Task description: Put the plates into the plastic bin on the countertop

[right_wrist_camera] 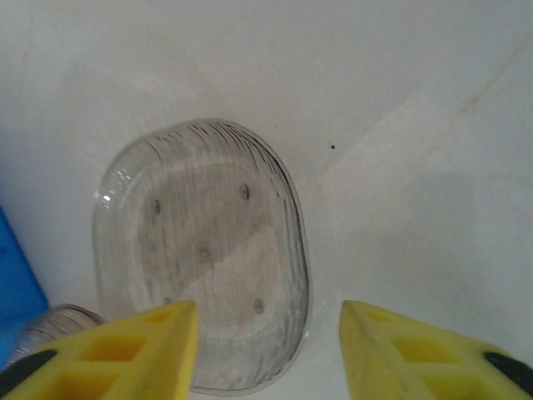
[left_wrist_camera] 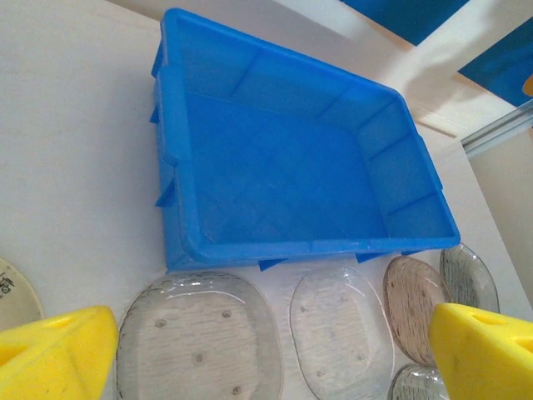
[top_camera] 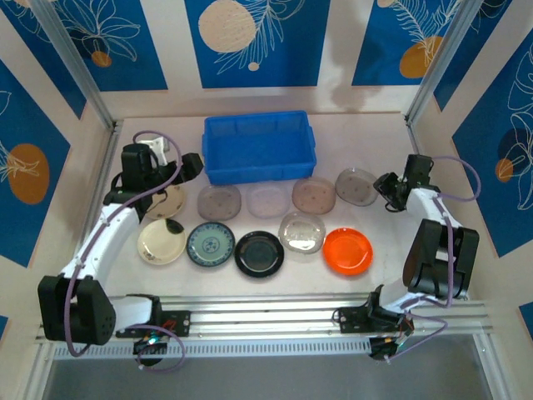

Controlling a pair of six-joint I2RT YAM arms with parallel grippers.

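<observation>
The blue plastic bin [top_camera: 258,146] [left_wrist_camera: 291,158] stands empty at the back of the countertop [top_camera: 391,242]. Several plates lie in two rows before it: clear ones [top_camera: 219,201] [top_camera: 267,200], a brownish one [top_camera: 314,195], a grey clear one [top_camera: 356,186], then cream [top_camera: 161,242], teal [top_camera: 211,243], black [top_camera: 259,253] and orange [top_camera: 347,250]. My left gripper [top_camera: 191,166] [left_wrist_camera: 271,367] hangs open by the bin's left end. My right gripper [top_camera: 386,186] [right_wrist_camera: 266,350] is open, above the right rim of the grey clear plate [right_wrist_camera: 200,250], and does not touch it.
Another cream plate [top_camera: 166,202] lies partly under the left arm. A domed clear plate [top_camera: 301,231] sits between the black and orange ones. Beige walls and metal posts [top_camera: 429,79] enclose the counter; a rail [top_camera: 275,312] runs along the near edge.
</observation>
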